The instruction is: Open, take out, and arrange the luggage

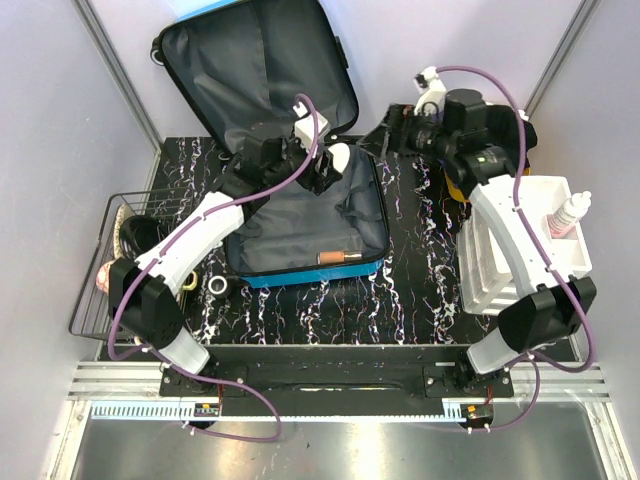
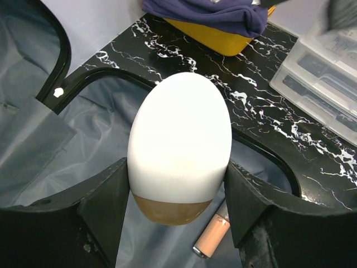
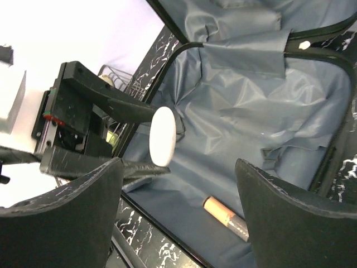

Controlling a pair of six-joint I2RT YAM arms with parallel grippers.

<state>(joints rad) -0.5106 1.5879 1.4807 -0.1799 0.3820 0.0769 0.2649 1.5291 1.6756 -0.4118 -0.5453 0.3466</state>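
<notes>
The luggage (image 1: 290,225) lies open in the middle of the tabletop (image 1: 420,290), with its base flat and its lid propped up toward 12 o'clock, so both halves are exposed for reaching in. The left gripper (image 2: 178,192) hangs over the far right part of the base, its jaws closed snugly on a white egg-shaped item (image 2: 178,134) and pinching it low down, just above its tan bottom band. The item appears to be held clear of the lining, so it looks lifted out and ready to be carried somewhere. That may be the white organiser (image 1: 545,235) at 3 o'clock or the wire basket (image 1: 115,250) at 9 o'clock, but I cannot tell which. The right gripper (image 3: 179,164) reaches over the far edge of the base, next to the left gripper, its jaws wide apart and holding nothing. It is turned toward the case interior, which suggests it is coming to take the white item from the left gripper. A small peach tube (image 3: 223,216) lies flat in the base near the 6 o'clock edge. The case shows crumpled dark grey fabric lining, a black zip band round the rim, and a strip of bright blue shell along the near side. No print is visible from these angles.
</notes>
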